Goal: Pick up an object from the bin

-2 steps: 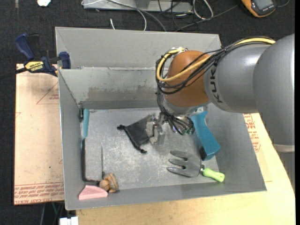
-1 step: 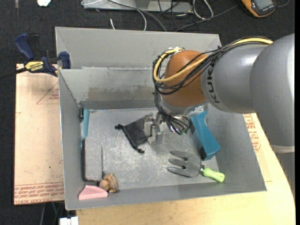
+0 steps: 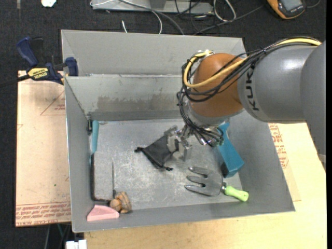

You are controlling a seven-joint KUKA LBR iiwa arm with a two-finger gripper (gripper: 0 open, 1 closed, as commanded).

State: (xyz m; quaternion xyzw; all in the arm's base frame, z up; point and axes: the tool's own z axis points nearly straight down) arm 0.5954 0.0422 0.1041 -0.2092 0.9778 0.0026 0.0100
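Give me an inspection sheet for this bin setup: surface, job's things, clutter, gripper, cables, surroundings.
Surface: grey metal bin, floor scuffed.
Job's things: crumpled black fabric-like piece near the centre, nearest the two-finger gripper.
Clutter: blue rectangular block at right; grey metal hand fork with green handle in front; pink wedge and small brown lump, front-left corner; black L-shaped bar along the left wall.
Gripper: low in the bin, beside the black piece's right edge.
Cables: yellow and black cables looped over the orange wrist cover.
Surroundings: dark floor, loose cables and an orange handheld device beyond the bin.
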